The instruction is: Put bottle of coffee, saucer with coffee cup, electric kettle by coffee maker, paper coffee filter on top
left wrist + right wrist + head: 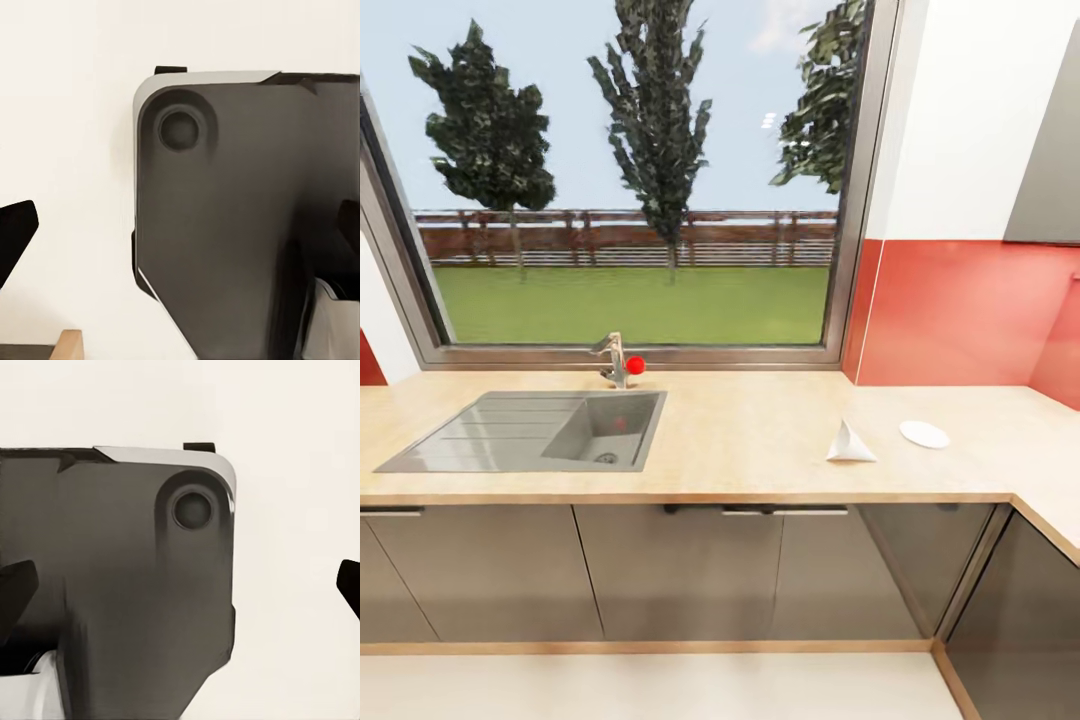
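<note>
Beige speckled stone, edged in tan wood, forms the kitchen countertop (760,440), which runs across the head view and turns toward the near right corner. At its left a grey sink (530,430) is set in, with a chrome faucet (615,360) carrying a red knob behind it, below a wide window (630,180). Further right, the paper coffee filter (850,443) is seen lying on the counter as a white cone. Just right of it and slightly farther back, apart from it, the saucer (925,433) lies flat. Red backsplash (960,310) covers the wall behind. Dark fingertips are seen at the edges of each wrist view over the robot's dark base, with nothing between them; how far each gripper is spread cannot be told.
</note>
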